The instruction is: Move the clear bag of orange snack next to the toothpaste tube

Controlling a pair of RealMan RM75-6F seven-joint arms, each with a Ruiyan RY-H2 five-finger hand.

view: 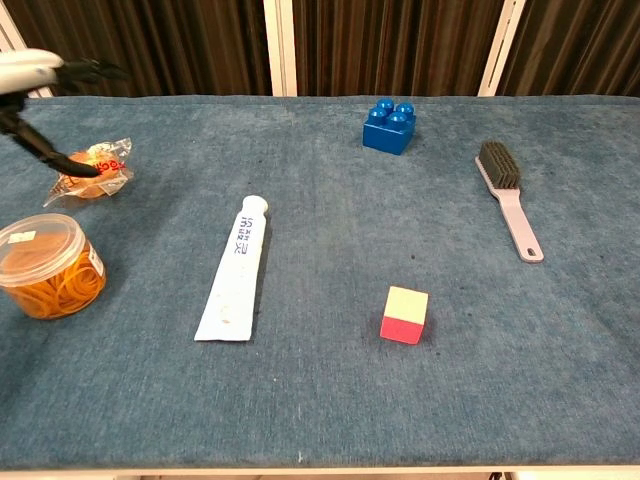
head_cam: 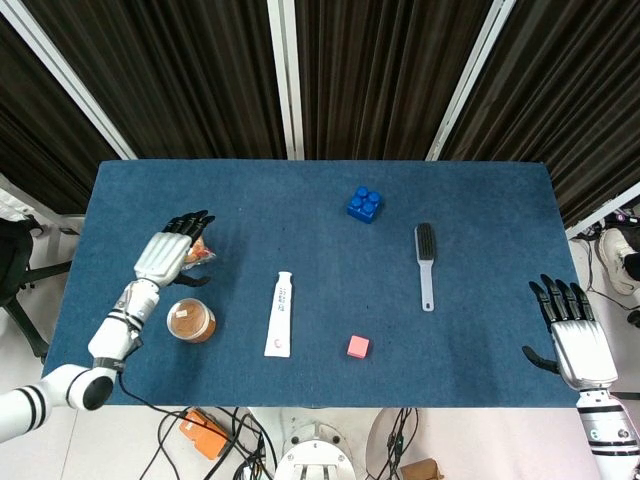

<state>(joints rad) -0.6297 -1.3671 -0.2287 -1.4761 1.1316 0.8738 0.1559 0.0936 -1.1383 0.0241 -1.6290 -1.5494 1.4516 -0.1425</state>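
The clear bag of orange snack (view: pixel 92 170) lies at the table's left, left of the white toothpaste tube (view: pixel 237 270). My left hand (head_cam: pixel 172 250) hovers over the bag with its fingers spread and nothing in it. In the head view the hand hides most of the bag (head_cam: pixel 204 256). In the chest view the left hand (view: pixel 30 70) comes in at the top left, its thumb reaching down to the bag's middle. The tube (head_cam: pixel 280 314) lies lengthwise near the table's middle. My right hand (head_cam: pixel 575 335) stays open beyond the right front corner.
A round jar of orange rubber bands (view: pixel 45 267) stands just in front of the bag. A blue brick (view: pixel 391 126) sits at the back, a grey brush (view: pixel 508 195) to the right, and a pink cube (view: pixel 404 314) in front, right of the tube.
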